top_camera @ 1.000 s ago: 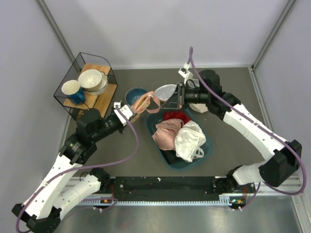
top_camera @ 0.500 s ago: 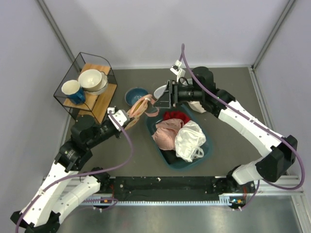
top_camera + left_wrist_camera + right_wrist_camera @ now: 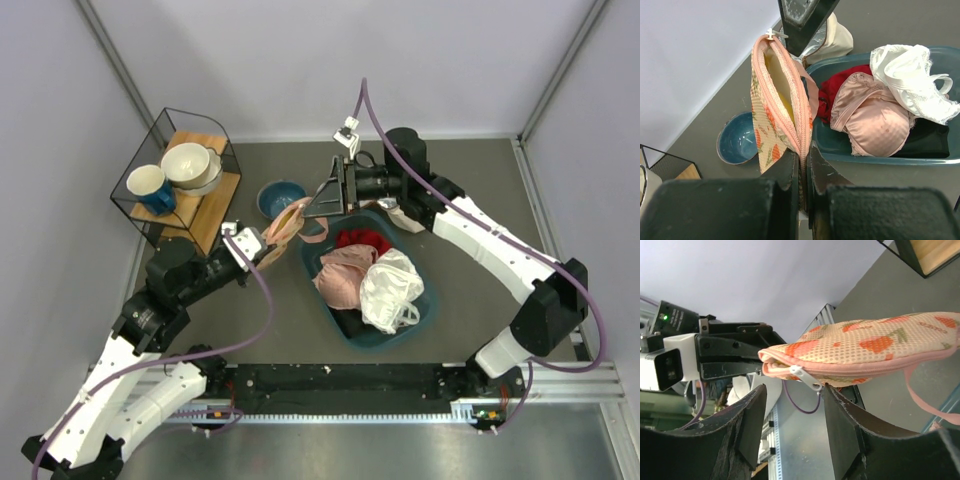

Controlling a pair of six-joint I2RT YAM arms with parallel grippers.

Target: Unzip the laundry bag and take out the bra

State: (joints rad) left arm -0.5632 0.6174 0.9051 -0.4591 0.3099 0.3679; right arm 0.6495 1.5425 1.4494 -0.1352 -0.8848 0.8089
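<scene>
Peach mesh laundry bag [image 3: 765,127], left jaws pinching its edge, right jaws parted

The laundry bag [image 3: 880,347] is fine honeycomb mesh cloth edged with smooth pink zip tape. The pink garment [image 3: 875,122] has a satin sheen and the white bundle [image 3: 912,75] looks matt. The teal basin [image 3: 840,150] is smooth plastic, the tabletop [image 3: 900,25] matt grey.

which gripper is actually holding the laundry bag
The left gripper, shut on the laundry bag; the right gripper stands open either side of the zip pull.
</scene>
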